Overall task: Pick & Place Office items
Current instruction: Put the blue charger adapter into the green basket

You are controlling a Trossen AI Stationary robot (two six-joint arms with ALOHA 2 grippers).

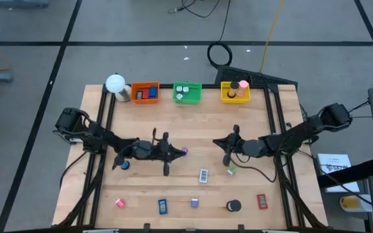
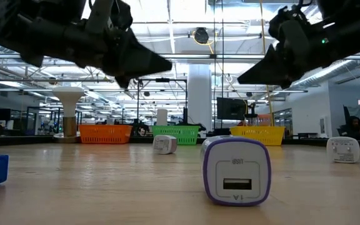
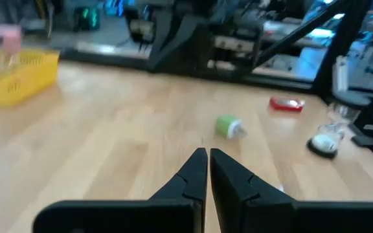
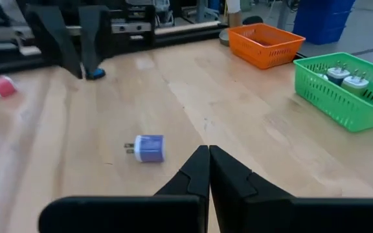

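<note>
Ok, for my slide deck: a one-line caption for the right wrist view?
Shut right gripper above the table, purple plug adapter ahead, orange tray and green tray beyond.

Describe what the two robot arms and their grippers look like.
Both arms are dark, nearly black, built of jointed segments with thin black cables trailing along them. The left gripper and the right gripper each end in two matte black fingers that taper to wedge-shaped tips from a broad flat base. No markings show on them. Small green lights glow on the right arm in the low view.

Wood between arms — purple plug adapter on it
</note>
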